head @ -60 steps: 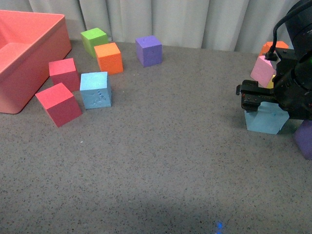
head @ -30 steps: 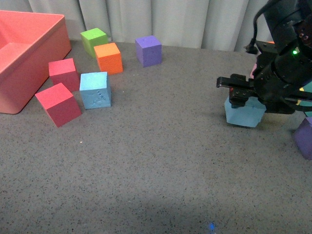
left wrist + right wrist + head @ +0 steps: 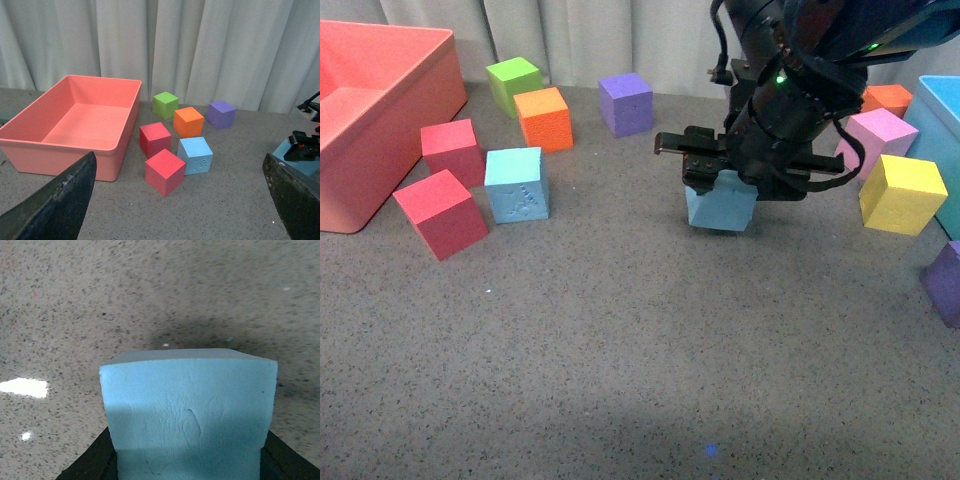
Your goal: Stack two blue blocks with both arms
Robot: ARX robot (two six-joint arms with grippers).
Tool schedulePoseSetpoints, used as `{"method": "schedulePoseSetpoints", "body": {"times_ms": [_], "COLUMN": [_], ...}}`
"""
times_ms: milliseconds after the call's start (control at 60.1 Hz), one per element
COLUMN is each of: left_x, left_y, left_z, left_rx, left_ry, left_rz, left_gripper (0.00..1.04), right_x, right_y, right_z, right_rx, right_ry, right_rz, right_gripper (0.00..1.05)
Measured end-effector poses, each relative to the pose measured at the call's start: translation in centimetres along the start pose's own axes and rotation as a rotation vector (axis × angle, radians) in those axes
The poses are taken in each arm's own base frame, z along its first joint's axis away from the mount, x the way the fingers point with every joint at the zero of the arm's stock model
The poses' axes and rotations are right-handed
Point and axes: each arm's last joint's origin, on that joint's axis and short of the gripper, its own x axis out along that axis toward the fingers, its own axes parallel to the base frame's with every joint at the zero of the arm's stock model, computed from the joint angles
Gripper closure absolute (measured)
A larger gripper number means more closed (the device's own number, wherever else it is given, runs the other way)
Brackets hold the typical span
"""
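Right tool grips one blue block from above, seemingly just clear of the tabletop, likely so it can be set down nearer the other blue block, well apart beside the red cubes. Left tool gapes wide, empty.

Grey speckled tabletop, pale pleated curtain hanging behind it, soft shadow across the near edge
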Motion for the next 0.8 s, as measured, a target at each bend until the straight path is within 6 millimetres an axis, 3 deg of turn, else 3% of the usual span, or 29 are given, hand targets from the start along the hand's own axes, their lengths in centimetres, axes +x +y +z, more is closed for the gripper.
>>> {"method": "schedulePoseSetpoints", "body": {"times_ms": [349, 632, 665, 798], "left_x": [0.0, 0.0, 0.0, 0.0], "left_y": [0.0, 0.0, 0.0, 0.0], "left_z": [0.0, 0.0, 0.0, 0.0], "left_rx": [0.000, 0.000, 0.000, 0.000], "left_ry": [0.000, 0.000, 0.000, 0.000], "left_rz": [0.000, 0.000, 0.000, 0.000], "left_gripper": [0.07, 0.07, 0.07, 0.07], "right_x": [1.2, 0.6, 0.1, -2.4], "right_y": [1.6, 1.9, 1.9, 2.1], "right_z": [-0.1, -0.1, 0.0, 0.6], "right_rx": [0.005, -0.006, -0.006, -0.026], "right_ry": [0.023, 0.003, -0.009, -0.094], "right_rz": [-0.006, 0.014, 0.017, 0.035], "right_gripper": [0.57, 0.11, 0.08, 0.10]}}
